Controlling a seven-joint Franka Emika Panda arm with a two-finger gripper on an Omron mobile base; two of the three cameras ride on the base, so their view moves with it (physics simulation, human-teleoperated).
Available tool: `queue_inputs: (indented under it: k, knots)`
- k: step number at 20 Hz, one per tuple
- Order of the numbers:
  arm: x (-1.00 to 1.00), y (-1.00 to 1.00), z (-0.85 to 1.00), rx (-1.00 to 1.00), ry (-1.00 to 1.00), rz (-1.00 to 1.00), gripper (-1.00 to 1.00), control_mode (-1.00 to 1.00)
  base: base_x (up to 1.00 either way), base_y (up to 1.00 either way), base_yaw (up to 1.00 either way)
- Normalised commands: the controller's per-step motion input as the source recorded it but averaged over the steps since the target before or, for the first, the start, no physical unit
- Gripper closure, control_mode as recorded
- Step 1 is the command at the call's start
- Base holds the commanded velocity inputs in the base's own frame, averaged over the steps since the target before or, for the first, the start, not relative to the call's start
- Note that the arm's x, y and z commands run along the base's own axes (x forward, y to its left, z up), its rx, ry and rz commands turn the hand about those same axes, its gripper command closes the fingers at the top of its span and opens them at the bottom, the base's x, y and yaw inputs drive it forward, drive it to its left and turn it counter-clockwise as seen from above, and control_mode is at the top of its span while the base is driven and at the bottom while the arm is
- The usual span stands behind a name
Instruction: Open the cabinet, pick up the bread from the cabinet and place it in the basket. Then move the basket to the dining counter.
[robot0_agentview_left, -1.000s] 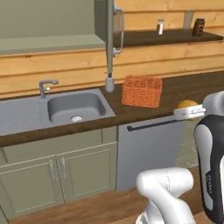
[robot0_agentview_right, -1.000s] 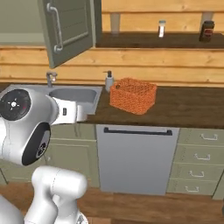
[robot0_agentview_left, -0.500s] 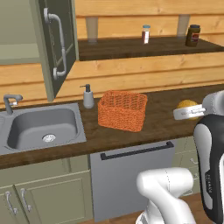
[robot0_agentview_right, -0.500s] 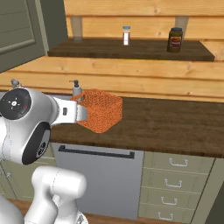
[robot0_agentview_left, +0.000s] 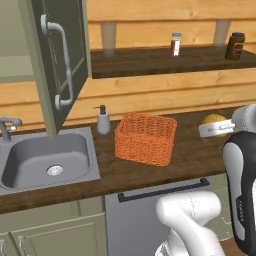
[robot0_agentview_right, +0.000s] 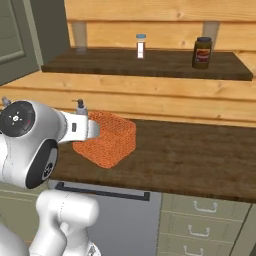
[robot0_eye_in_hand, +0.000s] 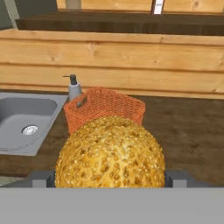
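The olive-grey wall cabinet door with its long curved grey bar handle (robot0_agentview_left: 60, 70) is standing swung open at the upper left, so the opening step looks done, and the small round golden-brown seeded bun (robot0_eye_in_hand: 110, 153) is sitting right up against the hand camera, bulging between the two dark finger tips of the gripper (robot0_eye_in_hand: 110, 178). The jaws are standing wide, and they are wide because they are clamped on either side of the bun, which is being held in the air rather than resting on anything. From the left base camera the same bun (robot0_agentview_left: 214, 119) is peeking out beside the white arm, off to the right of the orange woven mesh basket (robot0_agentview_left: 146, 138), not over it. That basket (robot0_eye_in_hand: 105, 109) is sitting on the dark wood-grain countertop (robot0_agentview_left: 195, 157) just beside the grey soap dispenser (robot0_agentview_left: 103, 120) and the grey sink (robot0_agentview_left: 45, 160), and from what is showing of its inside, nothing is lying in it. So by my reading, picking is finished and placing is what is coming up: the bun needs carrying over the basket's rim and letting go. After that the basket is waiting to be moved to the dining counter.
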Motion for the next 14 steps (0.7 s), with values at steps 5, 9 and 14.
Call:
queue_inputs:
  k: [5,9,14]
  knots:
    - [0.00,0.00,0.00,0.00,0.00,0.00,1.00,1.00,0.55,0.00,0.01]
    - [0.00,0.00,0.00,0.00,0.00,0.00,1.00,1.00,0.11,0.00,0.02]
    - [0.00,0.00,0.00,0.00,0.00,0.00,1.00,1.00,0.09,0.01,0.00]
